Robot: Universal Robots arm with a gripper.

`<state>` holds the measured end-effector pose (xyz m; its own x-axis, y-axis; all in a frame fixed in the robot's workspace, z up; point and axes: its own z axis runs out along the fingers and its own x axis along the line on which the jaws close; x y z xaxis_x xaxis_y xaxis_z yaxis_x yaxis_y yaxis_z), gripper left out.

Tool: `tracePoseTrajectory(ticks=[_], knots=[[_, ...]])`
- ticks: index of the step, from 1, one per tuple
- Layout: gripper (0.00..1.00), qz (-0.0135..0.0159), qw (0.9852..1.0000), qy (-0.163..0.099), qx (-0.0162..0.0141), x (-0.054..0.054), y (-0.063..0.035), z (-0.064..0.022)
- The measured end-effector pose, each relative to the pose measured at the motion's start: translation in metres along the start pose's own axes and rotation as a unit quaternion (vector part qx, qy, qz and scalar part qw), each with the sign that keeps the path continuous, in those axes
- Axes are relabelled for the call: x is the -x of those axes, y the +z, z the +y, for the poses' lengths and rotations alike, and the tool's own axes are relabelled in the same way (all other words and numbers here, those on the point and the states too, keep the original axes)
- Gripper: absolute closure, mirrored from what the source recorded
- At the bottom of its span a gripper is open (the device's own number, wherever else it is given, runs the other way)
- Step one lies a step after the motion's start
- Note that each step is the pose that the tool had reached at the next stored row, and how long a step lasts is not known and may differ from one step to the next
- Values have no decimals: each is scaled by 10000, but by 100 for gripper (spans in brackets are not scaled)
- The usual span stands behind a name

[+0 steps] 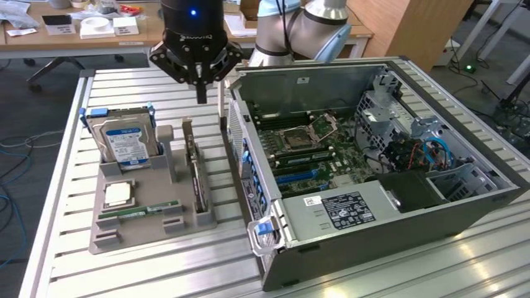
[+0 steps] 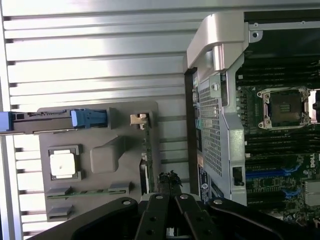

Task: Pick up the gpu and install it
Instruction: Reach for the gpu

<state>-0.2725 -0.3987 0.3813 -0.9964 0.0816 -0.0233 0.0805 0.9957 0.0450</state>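
Observation:
The gpu (image 1: 195, 175) is a thin dark card standing on edge in a slot of the grey holder (image 1: 149, 231), on the side nearest the computer case. From the wrist view I see the gpu (image 2: 145, 152) edge-on as a narrow strip with a metal bracket at one end. My gripper (image 1: 200, 94) hangs in the air above the far end of the holder, its fingers pressed together, pointing down and holding nothing. In the wrist view the gripper (image 2: 170, 181) sits just beside the card's end.
The open computer case (image 1: 286, 248) lies at the exterior view's right of the holder, motherboard (image 1: 311, 155) exposed. The holder also carries a silver hard drive (image 1: 124, 144), a processor (image 1: 120, 194) and a green memory stick (image 1: 139, 212). All rest on a slatted metal table (image 1: 124, 87).

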Motion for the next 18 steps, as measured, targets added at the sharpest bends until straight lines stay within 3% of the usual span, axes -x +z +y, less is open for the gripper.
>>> tracePoseTrajectory(ticks=[13, 18], knots=[[89, 0, 10000, 1, 0, -225, 35, -20], [89, 0, 10000, 1, 0, -238, 36, -21]])
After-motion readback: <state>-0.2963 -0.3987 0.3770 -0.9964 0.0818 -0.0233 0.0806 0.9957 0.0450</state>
